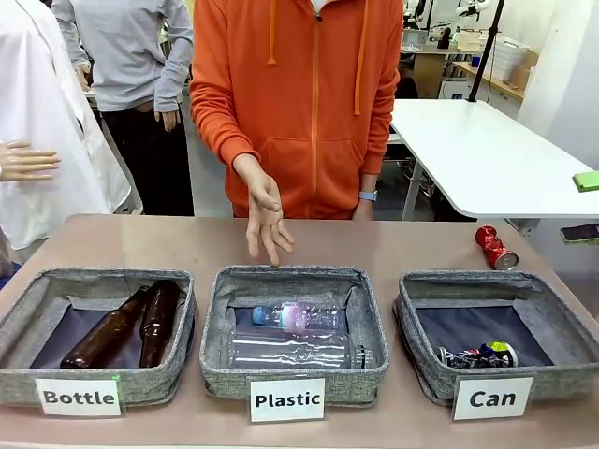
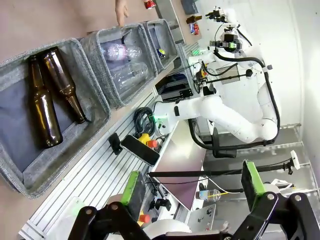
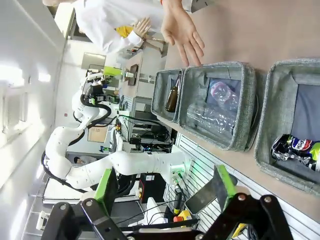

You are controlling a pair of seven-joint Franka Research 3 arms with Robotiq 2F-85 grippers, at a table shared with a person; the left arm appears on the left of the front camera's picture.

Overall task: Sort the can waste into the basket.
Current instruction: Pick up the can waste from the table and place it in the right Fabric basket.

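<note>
A crushed red can (image 1: 493, 249) lies on the table just behind the "Can" basket (image 1: 552, 379) at the right. A crushed black can (image 1: 477, 355) with green and white marks lies inside that basket, near its front wall. In the left wrist view my left gripper (image 2: 192, 192) hangs open and empty off the table's near edge, with the Can basket (image 2: 165, 30) and red can (image 2: 149, 4) far off. My right gripper (image 3: 165, 187) is likewise open and empty, back from the Can basket (image 3: 272, 100) and the black can (image 3: 297, 150).
The "Plastic" basket (image 1: 221, 379) in the middle holds clear bottles (image 1: 299, 318). The "Bottle" basket (image 1: 14, 379) at the left holds two brown glass bottles (image 1: 154, 323). A person's hand (image 1: 267, 220) hovers over the table behind the middle basket.
</note>
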